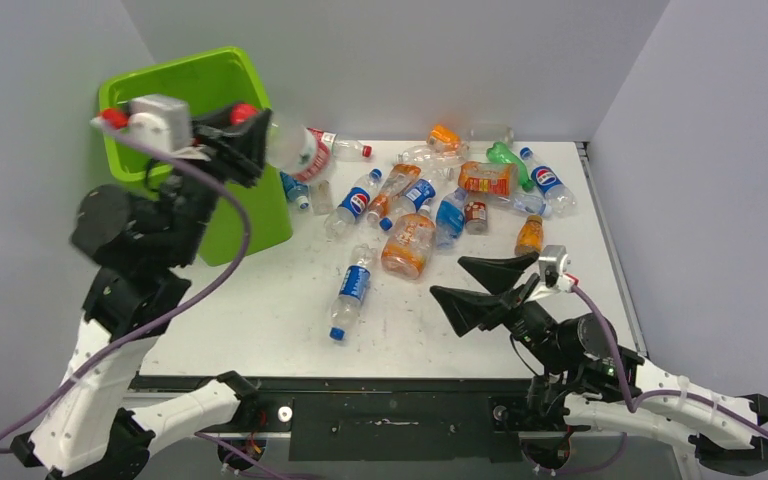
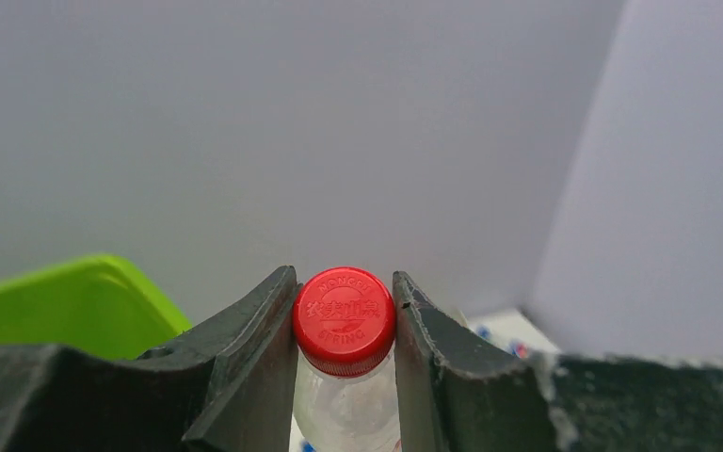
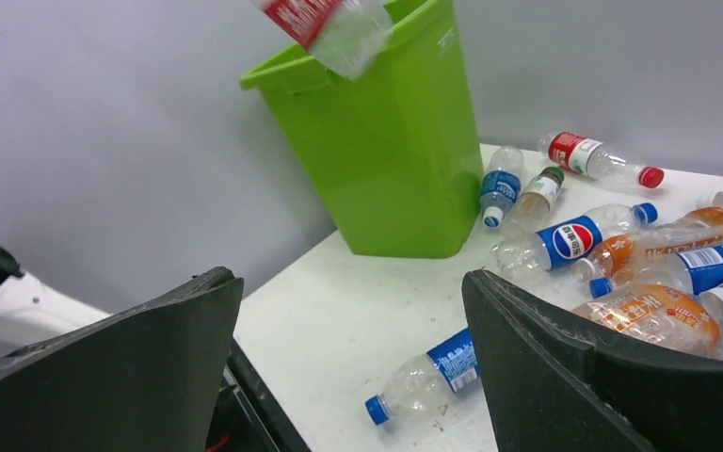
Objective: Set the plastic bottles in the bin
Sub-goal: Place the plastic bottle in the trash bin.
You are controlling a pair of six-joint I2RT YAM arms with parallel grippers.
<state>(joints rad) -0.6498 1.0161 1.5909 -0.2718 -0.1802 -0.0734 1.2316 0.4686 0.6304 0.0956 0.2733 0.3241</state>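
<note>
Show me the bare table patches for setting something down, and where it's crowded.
Widest bare patch: the table's near-left, bordered by the bin, the near edge and the lone blue-labelled bottle. A smaller strip lies between that bottle and the open right gripper. Crowded: the bottle pile across the far middle and right.

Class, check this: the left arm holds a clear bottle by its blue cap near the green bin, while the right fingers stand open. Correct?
Not quite: the cap is red, not blue. The left wrist view shows it pinched between the left fingers. The rest stands.
</note>
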